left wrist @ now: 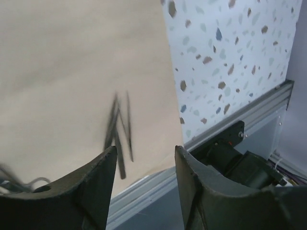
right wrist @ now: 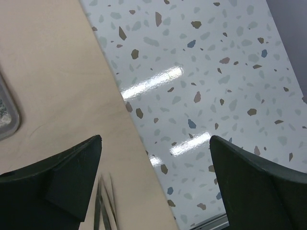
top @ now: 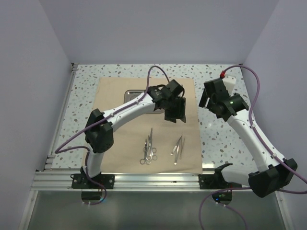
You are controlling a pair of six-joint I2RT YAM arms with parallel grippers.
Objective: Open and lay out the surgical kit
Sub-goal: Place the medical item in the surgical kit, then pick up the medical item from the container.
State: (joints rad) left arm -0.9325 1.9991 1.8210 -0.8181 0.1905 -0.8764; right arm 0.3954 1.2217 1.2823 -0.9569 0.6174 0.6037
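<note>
Laying things out seemed your step: the wrap [top: 129, 143] lay flat on the table [top: 81, 96], tray [top: 130, 95] toward its far side, scissors [top: 147, 152] and tweezers [top: 177, 146] near the front. Left fingers [left wrist: 91, 191] hovered parted and empty over the wrap; right fingers [right wrist: 62, 177] gaped empty beside it. Next, you probably needed to bring the left fingers to the tray.

Plain tan cloth [top: 124, 148]; white table [top: 81, 96] speckled grey, brown and blue; silver scissors [top: 147, 152]; white-and-black arms [top: 129, 109]; purple cables [top: 160, 71].
</note>
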